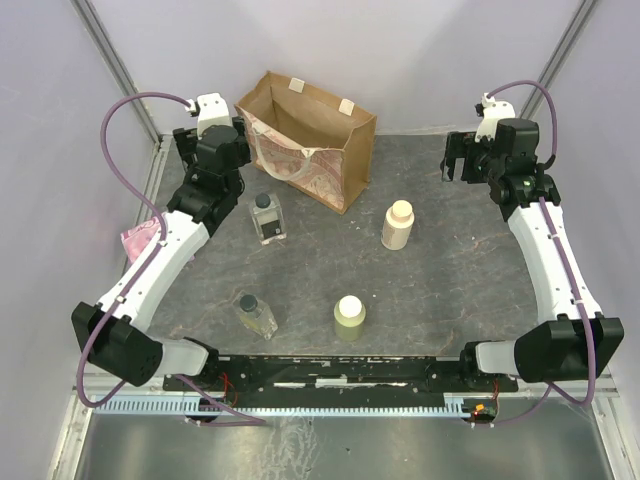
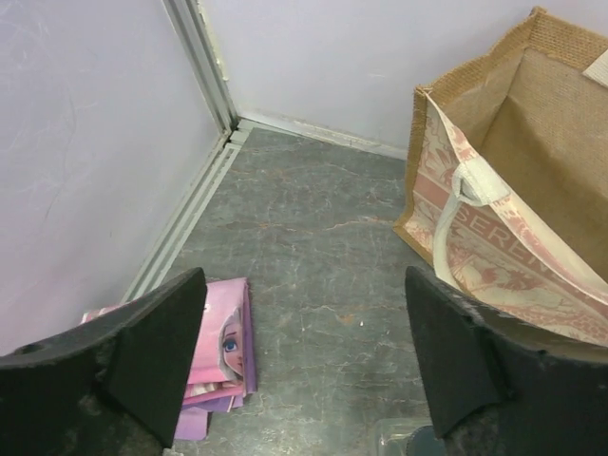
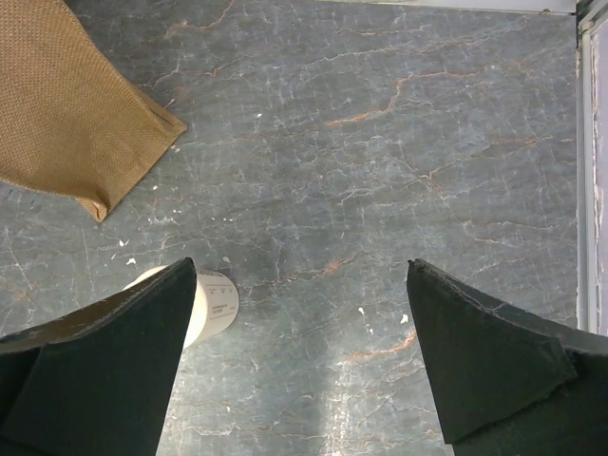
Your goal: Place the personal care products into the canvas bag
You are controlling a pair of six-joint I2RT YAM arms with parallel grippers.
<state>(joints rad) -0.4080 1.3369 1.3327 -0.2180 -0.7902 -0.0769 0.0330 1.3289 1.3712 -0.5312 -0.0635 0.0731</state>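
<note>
The canvas bag stands open at the back of the table, its patterned panel and a cream handle facing my left gripper. That gripper hangs open above bare table just left of the bag, holding nothing. One clear bottle with a dark cap stands in front of it, its top just showing. A second clear bottle and the yellow-green bottle stand near the front. The cream bottle stands mid-table. My right gripper is open and empty, with the cream bottle beside its left finger.
A flat pink packet lies by the left wall, partly behind the left finger in the left wrist view. White walls and metal rails close the table at the back and sides. A corner of the bag shows in the right wrist view.
</note>
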